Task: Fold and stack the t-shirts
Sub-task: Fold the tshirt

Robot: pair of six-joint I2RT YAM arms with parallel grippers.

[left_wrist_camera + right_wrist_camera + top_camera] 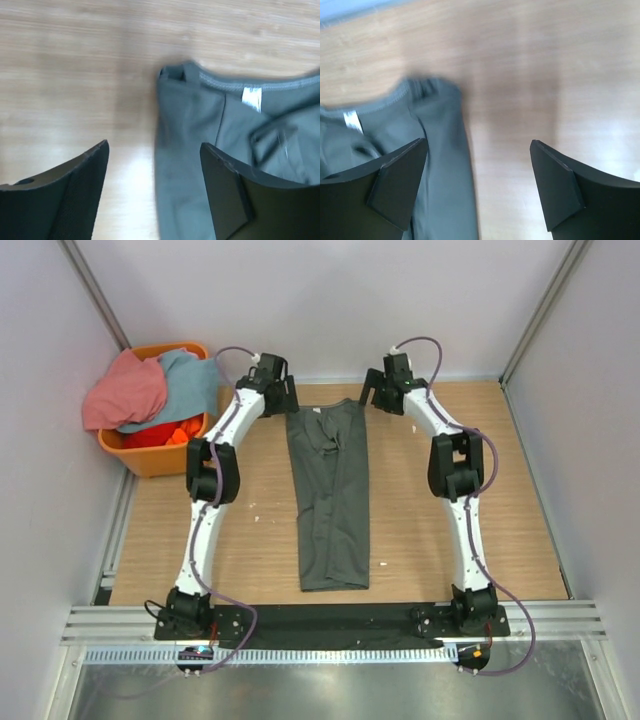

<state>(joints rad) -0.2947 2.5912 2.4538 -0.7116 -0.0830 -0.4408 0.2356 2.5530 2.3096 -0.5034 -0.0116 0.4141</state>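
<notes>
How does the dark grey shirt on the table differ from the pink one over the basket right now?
The dark grey t-shirt lies flat on the table, folded into a long narrow strip; the salmon-pink t-shirt is bunched atop the orange basket. The grey one is mid-table; the pink one is at the far-left corner. Both are soft cloth.

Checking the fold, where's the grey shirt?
Top view: the grey shirt lies in a long strip mid-table, collar between the left gripper and right gripper, basket to its left.

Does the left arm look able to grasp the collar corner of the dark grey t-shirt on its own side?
Probably yes. The left gripper hovers open just above that edge of the dark grey t-shirt, which lies flat on the table. Nothing stands between them.
</notes>
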